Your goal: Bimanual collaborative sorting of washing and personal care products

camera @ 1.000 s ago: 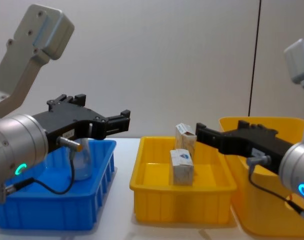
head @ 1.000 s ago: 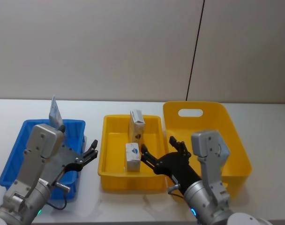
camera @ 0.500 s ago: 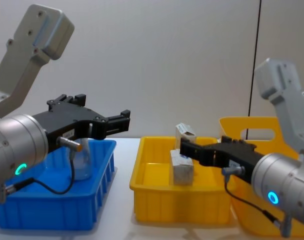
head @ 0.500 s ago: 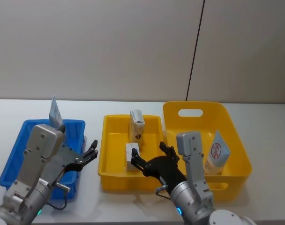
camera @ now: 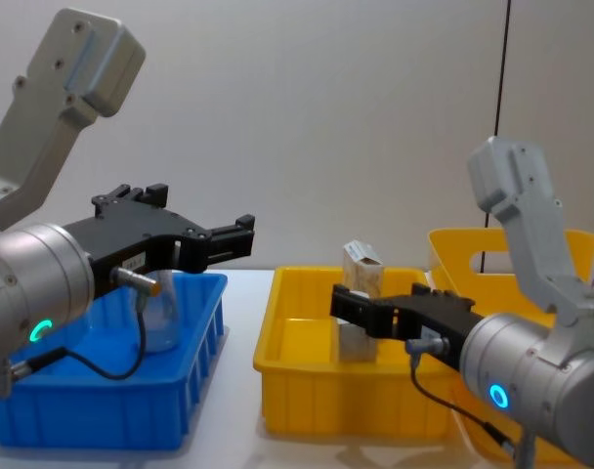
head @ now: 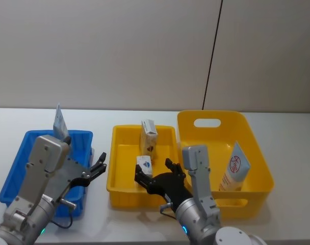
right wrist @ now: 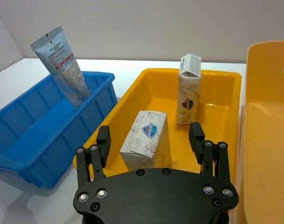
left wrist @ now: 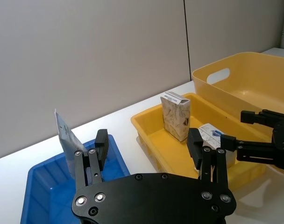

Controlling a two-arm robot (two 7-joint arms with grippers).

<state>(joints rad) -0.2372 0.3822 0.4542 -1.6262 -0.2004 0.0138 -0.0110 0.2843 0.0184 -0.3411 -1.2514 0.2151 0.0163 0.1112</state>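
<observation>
Two whitish cartons stand in the yellow tray [head: 117, 191]: a tall one [head: 149, 135] at the back and a shorter one [head: 144, 164] nearer me. My right gripper [head: 152, 178] is open over the tray's front. In the right wrist view the shorter carton [right wrist: 145, 140] lies just ahead, between its spread fingers [right wrist: 103, 136], and is not gripped. One white tube [head: 59, 121] leans in the blue bin [head: 22, 153]. Another tube [head: 235, 166] stands in the yellow basket [head: 257, 148]. My left gripper [head: 96, 170] hangs open and empty beside the blue bin's right wall.
The three containers sit side by side on a white table [head: 298, 148], blue at the left, tray in the middle, tall basket with a handle slot [head: 206, 122] at the right. A grey wall stands behind.
My right arm has swung left from the basket side across the tray's front to the shorter carton, uncovering the tube in the basket. The left arm has not moved.
</observation>
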